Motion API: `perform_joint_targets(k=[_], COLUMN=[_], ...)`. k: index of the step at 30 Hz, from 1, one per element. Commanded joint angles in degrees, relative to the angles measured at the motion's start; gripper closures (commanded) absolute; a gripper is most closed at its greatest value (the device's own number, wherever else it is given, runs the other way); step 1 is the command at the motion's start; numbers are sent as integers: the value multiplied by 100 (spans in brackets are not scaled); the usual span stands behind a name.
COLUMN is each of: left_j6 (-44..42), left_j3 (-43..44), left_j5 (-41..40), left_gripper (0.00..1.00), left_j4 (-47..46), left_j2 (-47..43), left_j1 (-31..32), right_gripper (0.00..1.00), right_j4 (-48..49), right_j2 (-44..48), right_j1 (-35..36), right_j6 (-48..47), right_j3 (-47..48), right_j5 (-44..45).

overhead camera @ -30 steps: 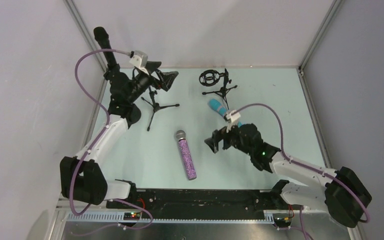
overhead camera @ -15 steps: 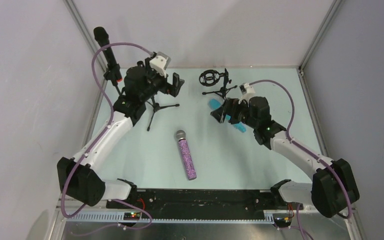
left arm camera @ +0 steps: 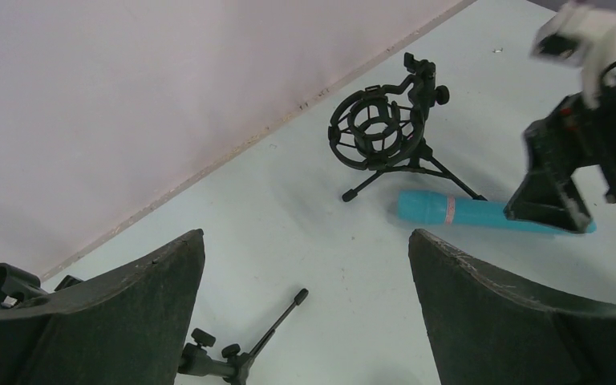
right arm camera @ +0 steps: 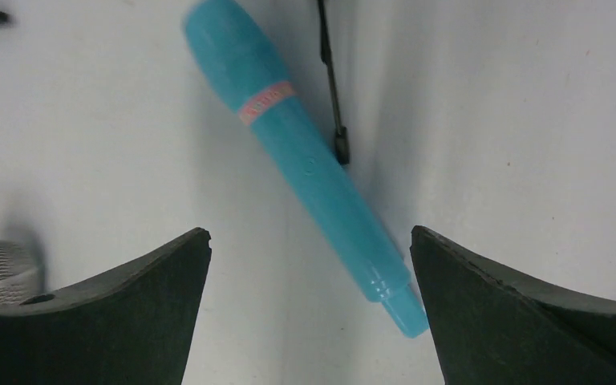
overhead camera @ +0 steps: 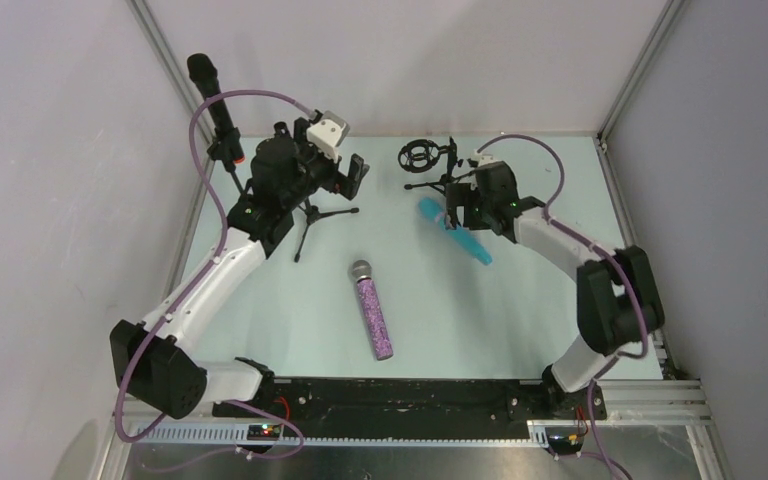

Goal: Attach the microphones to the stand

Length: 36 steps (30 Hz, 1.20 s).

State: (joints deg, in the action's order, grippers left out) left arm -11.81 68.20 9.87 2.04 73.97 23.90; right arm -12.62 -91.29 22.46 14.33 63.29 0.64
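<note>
left fingers (left arm camera: 112, 313): wide open, empty
right fingers (right arm camera: 104, 313): wide open above the slim turquoise plastic microphone (right arm camera: 313, 176), mid-frame, flat on table (right arm camera: 529, 120)

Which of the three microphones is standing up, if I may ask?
The black microphone at far left; the purple microphone and turquoise microphone lie flat.

Black microphone (overhead camera: 217, 110) stands upright; purple glitter microphone (overhead camera: 374, 318) and turquoise microphone (overhead camera: 478, 250) lie flat, apart

Top view high, wide; left wrist view oblique, right wrist view low, both sharing turquoise microphone (right arm camera: 313, 168).
</note>
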Motion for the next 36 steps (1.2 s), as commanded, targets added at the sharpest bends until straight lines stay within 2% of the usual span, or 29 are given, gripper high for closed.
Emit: perform_joint_targets(k=[1,11,16,17,19,21,27,36], left_j6=[-121,32,1,-2,-15,-17,-45,-131], left_j3=[-35,-87,-112,-113,-122,-127,-156,-184], left_j5=[124,269,253,242,257,301,313,270], left_gripper=[0,0,0,0,0,0,0,0], left_j4=[-171,-414,-440,-441,-448,-464,-493,-506], left_j2=[-160,-137,-145,-141,-138,-145,-159,-185], left_j1=[41,40,40,42,41,36,37,40], right_gripper=[1,6,24,30,53,63,68,70], right_j4=[-908,-1007,-1136,-1163,-1285,-1417,-1620,-1203], right_j2=[-732,-1652,-1741,-1782,-1851,-1928,-1859,-554], right_j1=[8,186,372,377,366,357,555,688], right_j6=[-528,-644,-630,-555,-421,-293,-126,198], right_j3=[717,947,965,966,966,966,789,-468], right_j5=[335,1029,917,803,603,491,573,443])
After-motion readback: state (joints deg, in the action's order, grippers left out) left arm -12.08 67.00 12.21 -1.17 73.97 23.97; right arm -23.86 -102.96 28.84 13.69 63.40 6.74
